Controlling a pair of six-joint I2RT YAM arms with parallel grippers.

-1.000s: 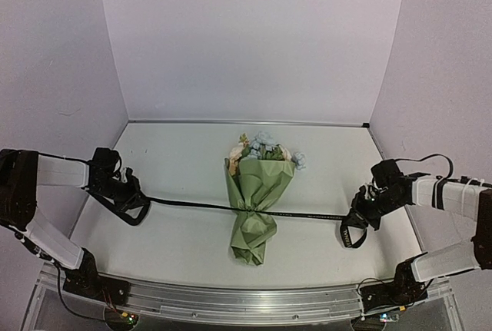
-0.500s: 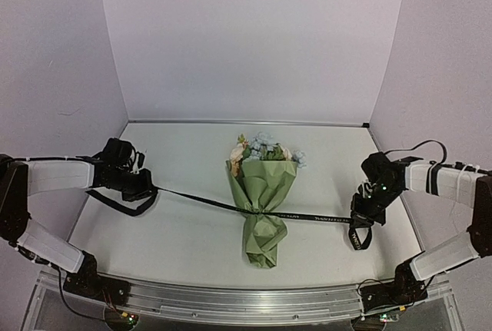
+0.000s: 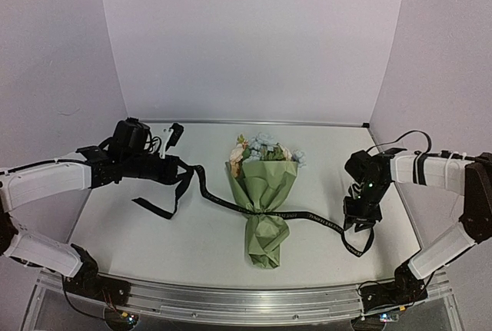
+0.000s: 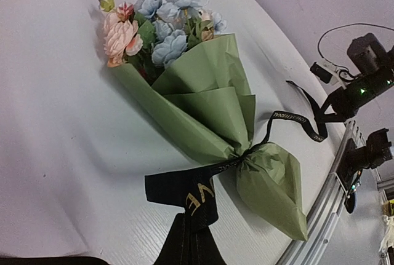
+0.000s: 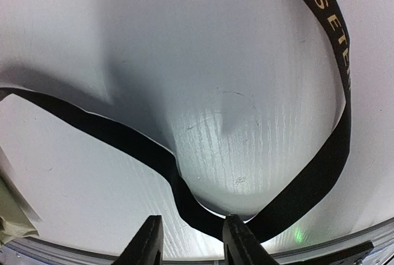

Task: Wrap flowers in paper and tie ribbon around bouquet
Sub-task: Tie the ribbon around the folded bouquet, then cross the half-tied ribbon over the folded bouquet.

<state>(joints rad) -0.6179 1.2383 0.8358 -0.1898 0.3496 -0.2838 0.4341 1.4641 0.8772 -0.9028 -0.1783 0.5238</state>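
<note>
Ribbon (image 3: 219,200) had slackened from its taut line; left pincer (image 3: 178,171) clenched on it, right pincer (image 3: 358,222) parted, released; bouquet (image 3: 263,189) lay mid-tabletop (image 3: 154,246), paper (image 3: 267,237) wrapped, neck cinched, but probably tying still remained.

Pale lilac walls (image 3: 254,39), white table (image 3: 192,246).

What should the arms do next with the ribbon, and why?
Probably open the left gripper and drop its ribbon end. The ribbon already cinches the bouquet at its neck, and the right gripper stands open with its end lying slack on the table.
</note>
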